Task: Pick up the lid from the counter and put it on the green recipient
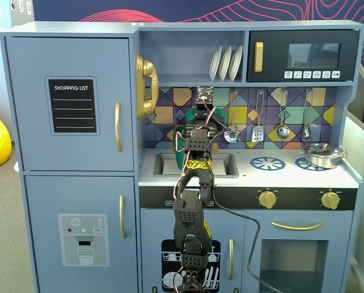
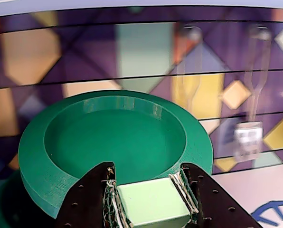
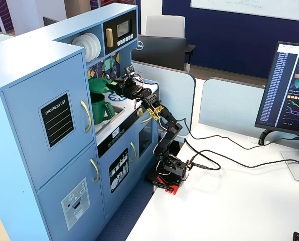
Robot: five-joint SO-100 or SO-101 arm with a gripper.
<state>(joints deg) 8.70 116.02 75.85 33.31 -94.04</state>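
My gripper (image 2: pixel 147 176) is shut on the pale green knob (image 2: pixel 153 202) of the green lid (image 2: pixel 61 156), one jaw on each side. The lid is in the air and tilted, just above the tall dark green pot (image 3: pixel 102 108), which stands at the sink on the white counter (image 1: pixel 292 178). In a fixed view the lid (image 3: pixel 97 84) hangs over the pot's open mouth with the gripper (image 3: pixel 112 86) at its right. From the front, the arm hides most of the lid (image 1: pixel 190 115) and the pot (image 1: pixel 180 154). A dark edge of the pot (image 2: pixel 6 209) shows under the lid.
A silver pan (image 1: pixel 321 154) sits on the right burner, and a blue burner ring (image 1: pixel 267 163) lies left of it. Utensils (image 1: pixel 259 131) hang on the tiled back wall. The shelf with white plates (image 1: pixel 226 62) is close above the gripper.
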